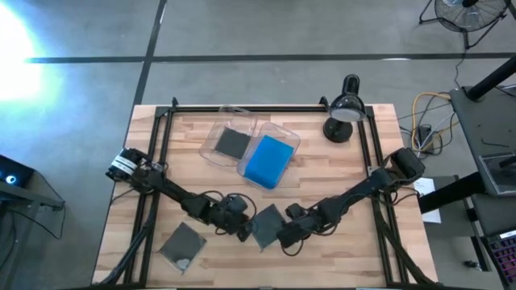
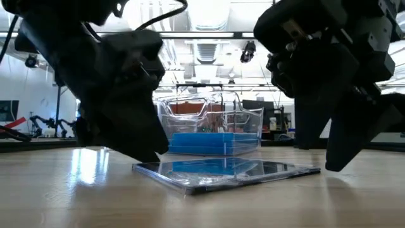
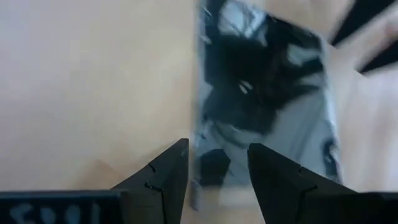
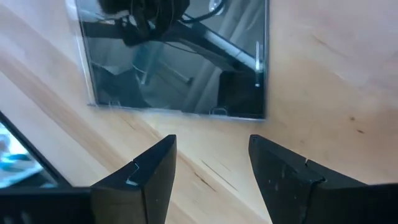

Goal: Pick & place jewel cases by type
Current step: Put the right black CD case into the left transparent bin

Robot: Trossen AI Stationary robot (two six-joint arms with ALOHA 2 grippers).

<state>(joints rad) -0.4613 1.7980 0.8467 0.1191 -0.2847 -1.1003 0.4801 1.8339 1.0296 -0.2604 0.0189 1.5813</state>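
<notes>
We see a dark case (image 1: 267, 225) lying flat on the counter (image 1: 339, 169) near its front edge, between the two claws. The left claw (image 1: 243, 230) sits just beside the case's left edge, and in its wrist view the fingers (image 3: 163, 176) stand apart with the case edge (image 3: 261, 106) between them, not clenched on it. The right claw (image 1: 284, 239) sits just beside the case's right front corner; its wrist view shows the fingers (image 4: 149, 174) spread over bare wood, a little short of the case (image 4: 180, 56), so it is released and grasping nothing. In the low view the case (image 2: 224, 172) lies flat between both claws.

Another dark case (image 1: 182, 244) lies at the front left. Behind, two clear bins stand side by side: the left bin (image 1: 211, 138) has a dark case (image 1: 232, 142) in it, the right bin (image 1: 289, 135) a blue case (image 1: 268, 159). A black lamp (image 1: 345, 110) stands at the back right.
</notes>
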